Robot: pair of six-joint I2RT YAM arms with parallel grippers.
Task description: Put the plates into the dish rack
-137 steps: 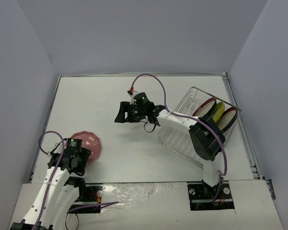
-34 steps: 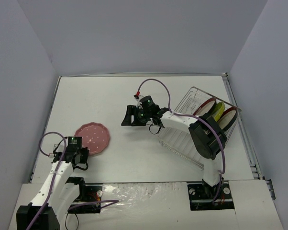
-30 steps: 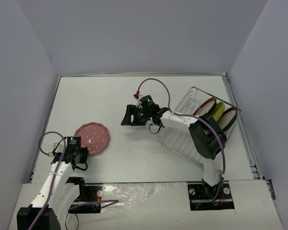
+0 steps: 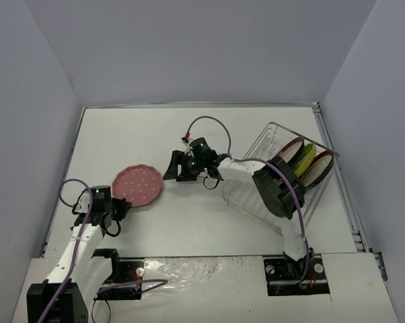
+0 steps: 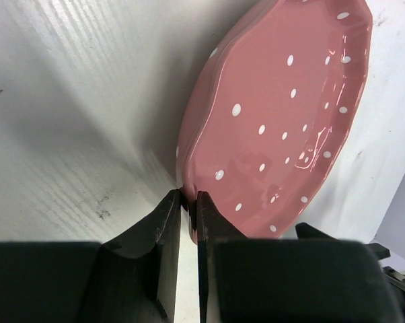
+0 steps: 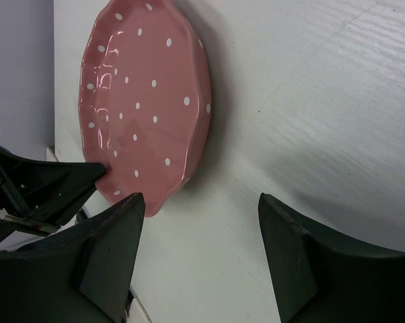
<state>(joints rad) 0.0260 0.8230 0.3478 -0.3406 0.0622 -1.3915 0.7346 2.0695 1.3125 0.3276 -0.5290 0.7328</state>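
Note:
The pink plate (image 4: 139, 186) with white dots hangs tilted just above the table at mid-left, and my left gripper (image 4: 119, 208) is shut on its near rim. In the left wrist view the two fingers pinch the scalloped edge of the pink plate (image 5: 283, 121) at the left gripper (image 5: 189, 196). My right gripper (image 4: 171, 167) stands open just right of the plate, facing it. In the right wrist view the pink plate (image 6: 149, 108) lies ahead of the right gripper (image 6: 200, 199), outside its jaws. The dish rack (image 4: 246, 195) at the right holds three upright plates: dark-red-rimmed (image 4: 290, 151), yellow-green (image 4: 305, 157), dark-red-rimmed (image 4: 321, 167).
Grey walls close the table on three sides. The right arm stretches from its base across the rack's near-left side. The left gripper's black body (image 6: 41, 188) shows at the left edge of the right wrist view.
The left gripper has carried the pink plate right and away from the near edge. The right gripper has shifted left toward the plate, still open.

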